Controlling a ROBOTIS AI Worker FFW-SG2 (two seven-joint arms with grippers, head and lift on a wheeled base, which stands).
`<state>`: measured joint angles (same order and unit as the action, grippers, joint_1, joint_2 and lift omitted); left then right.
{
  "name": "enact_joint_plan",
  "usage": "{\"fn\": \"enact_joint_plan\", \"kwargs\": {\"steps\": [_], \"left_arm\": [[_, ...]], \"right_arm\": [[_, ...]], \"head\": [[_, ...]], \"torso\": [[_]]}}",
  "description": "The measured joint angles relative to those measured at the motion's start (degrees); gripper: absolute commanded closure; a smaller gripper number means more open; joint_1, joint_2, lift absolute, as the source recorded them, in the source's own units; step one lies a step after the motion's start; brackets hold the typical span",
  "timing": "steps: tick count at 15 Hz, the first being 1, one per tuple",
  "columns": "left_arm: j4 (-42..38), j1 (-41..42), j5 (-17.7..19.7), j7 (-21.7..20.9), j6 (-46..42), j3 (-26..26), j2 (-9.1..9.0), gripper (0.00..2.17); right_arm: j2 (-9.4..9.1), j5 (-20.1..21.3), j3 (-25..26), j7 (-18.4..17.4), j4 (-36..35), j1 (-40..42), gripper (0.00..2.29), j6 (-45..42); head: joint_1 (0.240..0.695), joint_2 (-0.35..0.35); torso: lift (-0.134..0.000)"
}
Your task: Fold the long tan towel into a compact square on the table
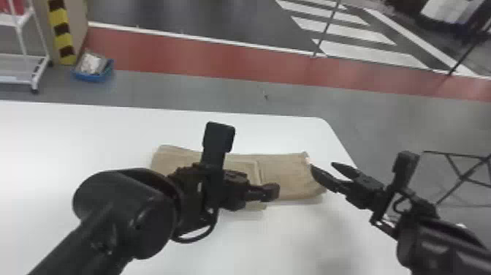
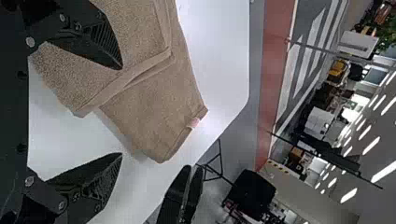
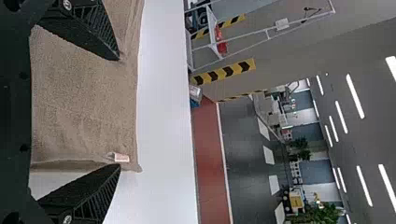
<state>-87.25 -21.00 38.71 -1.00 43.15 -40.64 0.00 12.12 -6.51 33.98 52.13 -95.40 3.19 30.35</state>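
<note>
The long tan terry towel [image 1: 288, 172] is lying crosswise on the white table [image 1: 91, 139], near its rounded far right corner. One fold seems to be done: the left part is lying doubled over towards the middle, with its raised banded hem [image 2: 144, 67] crossing the layer beneath. The right end, with a small pale label [image 3: 120, 157] at its edge, is stretching out beyond that hem, so the towel is making a long strip rather than a square. Bringing this end over the folded part is probably what is remaining, perhaps with some squaring up afterwards.

The black two-fingered right gripper [image 1: 323, 167] is moving at the right end, its fingers well apart and nothing clamped between them. The black left gripper [image 2: 122, 111] is hanging over the middle, also spread wide and empty.

In the head view the left arm [image 1: 124, 215] is covering much of the towel's near left side, so how evenly the edges are meeting there is unclear. The number of layers underneath is staying hidden, and whether either gripper's tips are touching the cloth is hard to tell.
</note>
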Motion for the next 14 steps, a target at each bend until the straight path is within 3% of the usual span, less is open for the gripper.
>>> {"fn": "enact_joint_plan", "kwargs": {"steps": [3, 4, 7, 9, 12, 14], "left_arm": [[-8.01, 3.01, -2.92, 1.22, 1.26, 2.36, 0.03, 0.03], [-10.88, 3.98, -3.93, 1.72, 1.4, 3.24, 0.9, 0.03], [-18.31, 9.1, -3.76, 0.11, 1.46, 9.98, 7.73, 0.03], [-22.66, 12.67, -2.2, -1.56, 1.46, 14.38, 12.35, 0.03], [-25.97, 16.47, 0.08, -3.55, 1.46, 19.47, 15.6, 0.03], [-27.09, 18.29, 1.14, -4.37, 1.46, 21.9, 16.63, 0.03]], "right_arm": [[-1.58, 1.63, -2.7, -3.46, -4.74, 0.14, 0.22, 8.45], [-2.1, 2.25, -4.05, -5.75, -6.65, 0.07, 0.24, 12.95], [-3.92, 5.3, -10.28, -12.86, -12.35, -0.42, 0.34, 26.31], [-6.84, 8.52, -14.67, -15.63, -14.79, -1.45, 0.35, 31.27], [-10.69, 13.63, -19.85, -18.15, -15.87, -4.39, 0.35, 36.39], [-11.48, 15.25, -22.45, -20.7, -15.35, -6.14, 0.41, 38.91]], "head": [[0.695, -0.35], [0.695, -0.35], [0.695, -0.35], [0.695, -0.35], [0.695, -0.323], [0.695, -0.29]], "torso": [[-0.124], [-0.124], [-0.124], [-0.124], [-0.124], [-0.124]]}}
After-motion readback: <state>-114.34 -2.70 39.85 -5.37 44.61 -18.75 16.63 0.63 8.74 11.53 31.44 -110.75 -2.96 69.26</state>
